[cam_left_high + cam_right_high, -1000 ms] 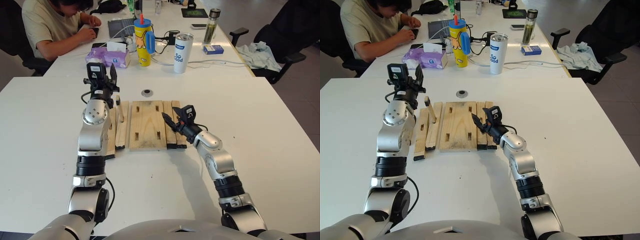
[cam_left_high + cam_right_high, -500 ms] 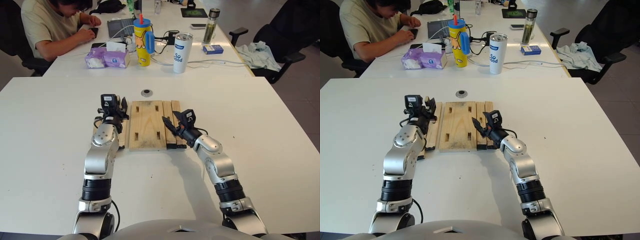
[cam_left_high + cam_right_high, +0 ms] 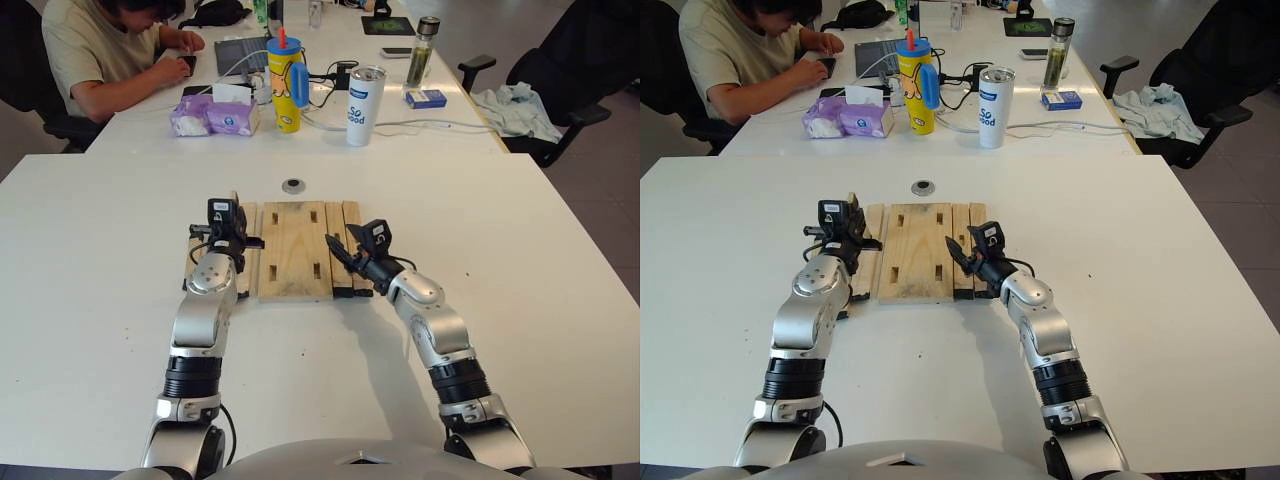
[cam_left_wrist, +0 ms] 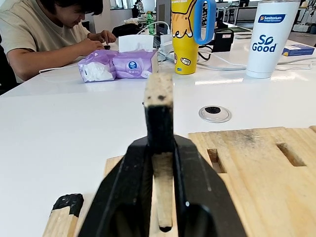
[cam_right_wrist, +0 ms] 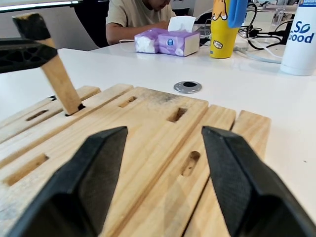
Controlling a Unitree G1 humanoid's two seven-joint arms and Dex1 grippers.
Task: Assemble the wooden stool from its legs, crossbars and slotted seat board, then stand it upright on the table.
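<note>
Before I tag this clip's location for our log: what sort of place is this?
Most likely a shared office or meeting room: long white desks with a round metal cable port, black office chairs, and a yellow lidded cup and white tumbler among white cables.

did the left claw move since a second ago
Yes. The left claw, shut on a short wooden piece, came down and toward the robot. It was up left of the table grommet; now it sits low beside the seat board.
</note>
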